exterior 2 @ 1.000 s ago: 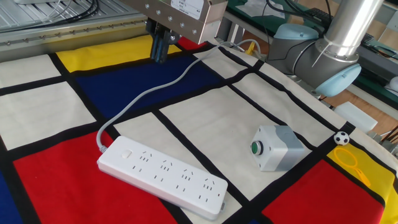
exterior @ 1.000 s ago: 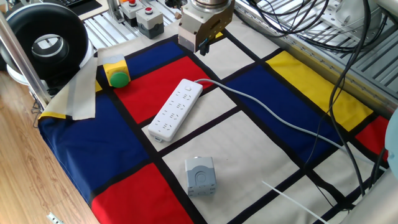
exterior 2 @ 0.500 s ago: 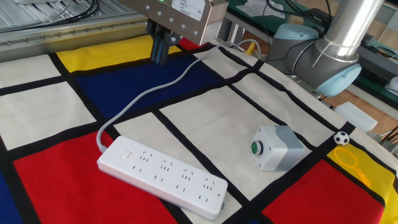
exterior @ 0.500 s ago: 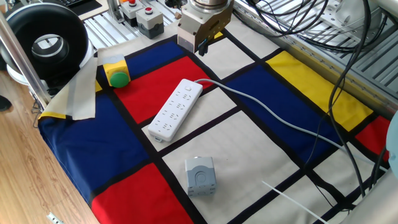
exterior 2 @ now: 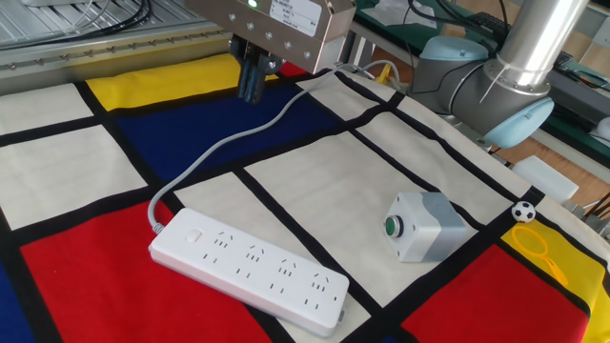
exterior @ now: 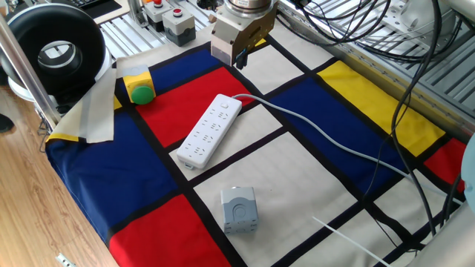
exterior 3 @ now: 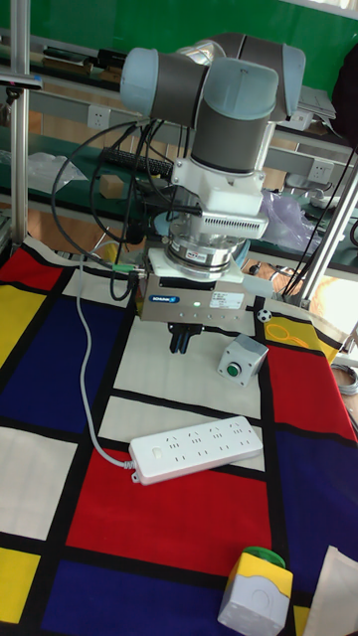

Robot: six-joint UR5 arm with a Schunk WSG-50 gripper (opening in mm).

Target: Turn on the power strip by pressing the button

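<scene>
The white power strip (exterior: 209, 130) lies flat on the chequered cloth, its pale grey cord running off to the right. Its small white button (exterior 2: 193, 235) sits at the corded end, also seen as the button (exterior: 224, 107). My gripper (exterior 2: 252, 92) hangs in the air above the cord, well behind the strip's corded end, touching nothing. Its dark fingers point down and are pressed together, holding nothing. From the first fixed view the gripper (exterior: 240, 57) is above the cloth's far edge. The tall view has the gripper (exterior 3: 181, 344) above and behind the power strip (exterior 3: 199, 447).
A grey cube box with a green button (exterior 2: 424, 226) stands right of the strip. A green dome button in yellow housing (exterior: 139, 87) sits at the cloth's left corner. Red buttons in grey housings (exterior: 178, 22) stand left of the gripper. Black cables (exterior: 415, 111) hang at the right.
The gripper has shifted slightly, a little rightward and lower in the other fixed view. The strip and the boxes have not moved.
</scene>
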